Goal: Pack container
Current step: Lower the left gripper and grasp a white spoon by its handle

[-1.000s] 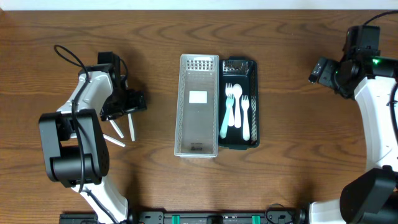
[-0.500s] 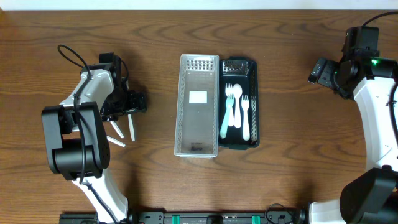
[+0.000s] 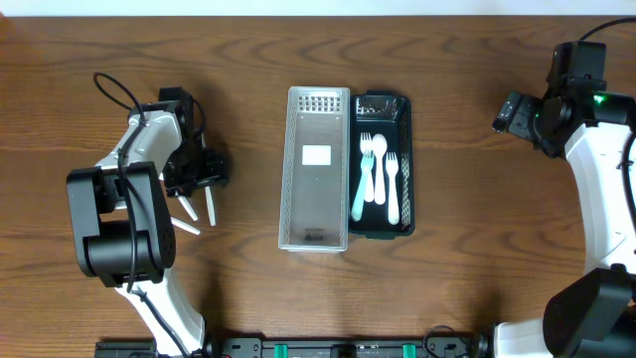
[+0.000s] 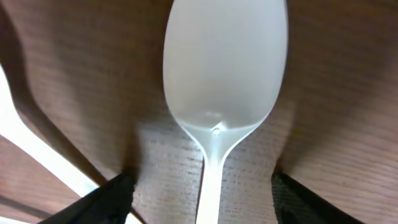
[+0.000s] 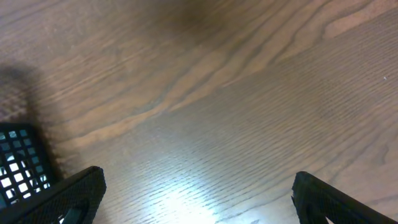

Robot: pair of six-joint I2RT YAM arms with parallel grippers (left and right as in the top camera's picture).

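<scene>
A black container (image 3: 406, 111) holding several white and pale blue utensils (image 3: 378, 174) lies at the table's centre. A clear basket-like tray (image 3: 317, 224) lies against its left side. My left gripper (image 3: 204, 171) is low over loose white utensils (image 3: 210, 207) on the left. In the left wrist view a white spoon (image 4: 224, 68) lies on the wood with its handle between my left gripper's (image 4: 205, 202) black fingers (image 4: 106, 202). A gap shows on each side of the handle, so the gripper is open. My right gripper (image 3: 509, 112) hangs open and empty at the far right.
Another white utensil handle (image 4: 37, 143) lies just left of the spoon. A corner of the black container (image 5: 15, 162) shows at the left edge of the right wrist view, where my right gripper (image 5: 199, 193) faces bare wood. The left arm's cable (image 3: 114, 89) loops above it.
My left gripper's fingers have drawn closer together around the spoon handle, and the gripper has shifted slightly left. The right arm has not moved.
</scene>
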